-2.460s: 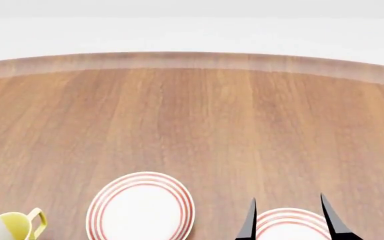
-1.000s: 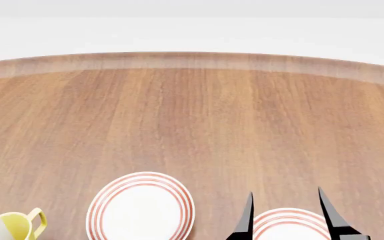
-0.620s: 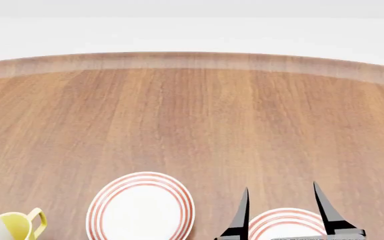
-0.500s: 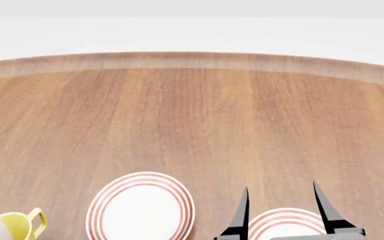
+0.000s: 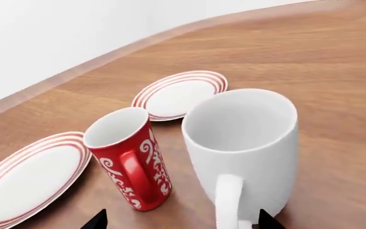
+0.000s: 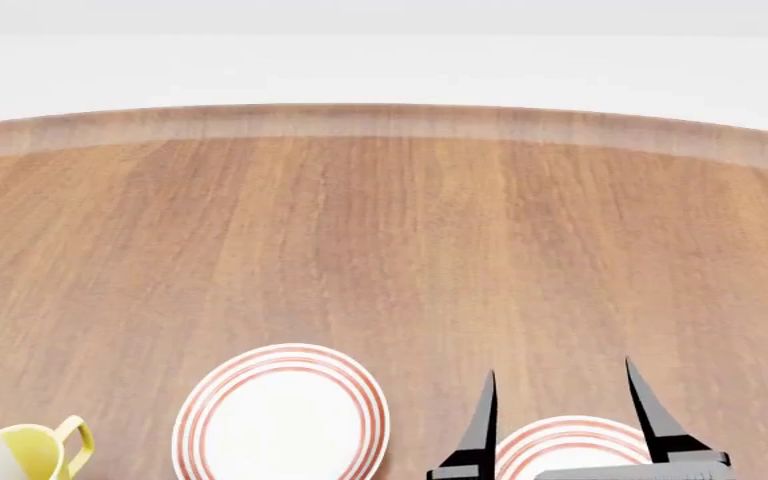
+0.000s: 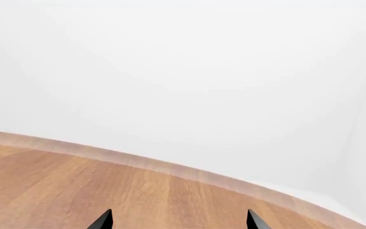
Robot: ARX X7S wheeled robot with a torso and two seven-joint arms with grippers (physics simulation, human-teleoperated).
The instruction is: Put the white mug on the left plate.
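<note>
In the left wrist view the tall white mug (image 5: 243,138) stands upright on the table, handle toward the camera. My left gripper (image 5: 179,222) is open and just short of it, with the handle near one fingertip. Two red-ringed plates (image 5: 179,93) (image 5: 27,176) lie beyond the mugs; I cannot tell which is which there. In the head view the left plate (image 6: 281,415) lies empty. My right gripper (image 6: 559,370) (image 7: 178,220) is open and empty over the right plate (image 6: 578,450). The white mug and my left gripper are out of the head view.
A small red patterned mug (image 5: 129,157) stands close beside the white mug. A white mug with yellow inside (image 6: 17,455) stands left of the left plate. The round wooden table (image 6: 384,250) reaches far back to a curved edge against a white wall.
My right gripper has risen slightly and shifted a little left over the right plate. The plates and the yellow mug have not moved.
</note>
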